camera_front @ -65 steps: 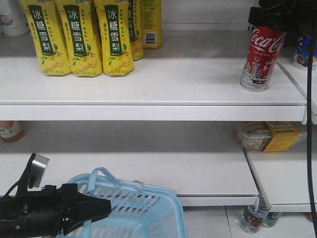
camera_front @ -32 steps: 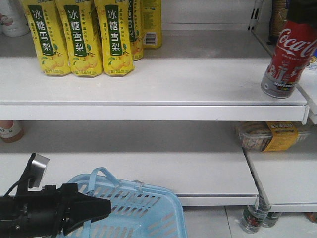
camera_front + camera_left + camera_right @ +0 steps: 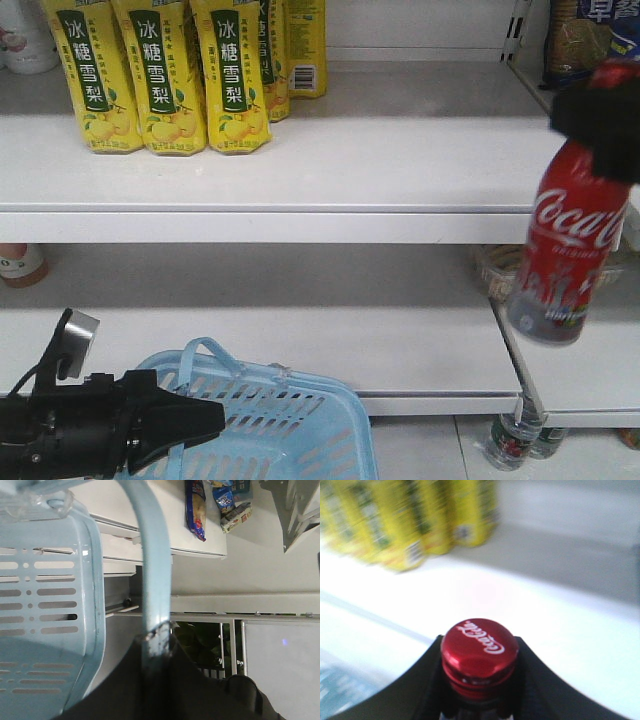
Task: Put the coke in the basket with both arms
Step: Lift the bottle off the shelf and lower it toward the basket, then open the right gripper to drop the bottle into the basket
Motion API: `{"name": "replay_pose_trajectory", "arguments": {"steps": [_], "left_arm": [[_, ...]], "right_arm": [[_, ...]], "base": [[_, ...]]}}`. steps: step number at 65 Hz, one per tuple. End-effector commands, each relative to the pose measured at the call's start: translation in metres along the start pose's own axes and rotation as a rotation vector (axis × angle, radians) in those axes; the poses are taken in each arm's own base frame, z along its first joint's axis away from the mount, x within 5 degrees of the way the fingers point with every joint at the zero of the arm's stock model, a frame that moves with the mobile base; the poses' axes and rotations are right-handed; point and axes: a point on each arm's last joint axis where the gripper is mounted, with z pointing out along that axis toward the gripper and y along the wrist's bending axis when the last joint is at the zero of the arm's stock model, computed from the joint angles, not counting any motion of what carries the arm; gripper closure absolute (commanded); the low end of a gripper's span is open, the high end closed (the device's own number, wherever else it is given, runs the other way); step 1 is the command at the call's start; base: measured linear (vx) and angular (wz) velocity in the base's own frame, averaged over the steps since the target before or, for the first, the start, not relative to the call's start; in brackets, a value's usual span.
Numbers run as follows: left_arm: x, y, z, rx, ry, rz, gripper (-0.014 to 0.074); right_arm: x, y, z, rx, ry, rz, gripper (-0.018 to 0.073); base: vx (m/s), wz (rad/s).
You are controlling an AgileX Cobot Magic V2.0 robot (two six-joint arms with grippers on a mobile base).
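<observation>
The coke hangs tilted in the air at the right, in front of the white shelves, its neck clamped below the red cap by the right gripper, while the left gripper is closed on a handle of the basket low at the left.

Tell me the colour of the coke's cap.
Red cap with white script, clearest in the right wrist view.
</observation>
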Motion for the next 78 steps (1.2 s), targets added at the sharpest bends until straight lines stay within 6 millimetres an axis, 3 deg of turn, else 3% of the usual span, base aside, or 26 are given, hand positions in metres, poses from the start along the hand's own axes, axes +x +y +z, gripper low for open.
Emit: {"name": "replay_pose_trajectory", "arguments": {"steps": [1,18,28,46,62,78], "left_arm": [[-0.004,-0.019,-0.003,0.126,-0.030,-0.009,0.0603],[-0.004,-0.019,-0.003,0.126,-0.030,-0.009,0.0603],[-0.004,-0.019,-0.003,0.126,-0.030,-0.009,0.0603],[-0.004,-0.019,-0.003,0.126,-0.030,-0.009,0.0603],[-0.004,-0.019,-0.003,0.126,-0.030,-0.009,0.0603],[-0.004,-0.019,-0.003,0.126,-0.030,-0.009,0.0603]], "right_arm": [[0.001,0.013,0.000,-0.137,-0.092,-0.003,0.0564],[0.057,0.014,0.041,-0.267,0.010,0.146,0.0564],[0.078,0.016,0.064,-0.330,0.090,0.179,0.0564],[0.106,0.063,0.119,-0.453,0.240,0.058,0.0564],[0.143,0.086,0.172,-0.344,0.332,0.012,0.0560],[0.180,0.092,0.205,-0.286,0.454,0.031,0.0536]], "base": [[0.00,0.00],[0.00,0.00],[0.00,0.00],[0.00,0.00],[0.00,0.00],[0.00,0.00]]}}
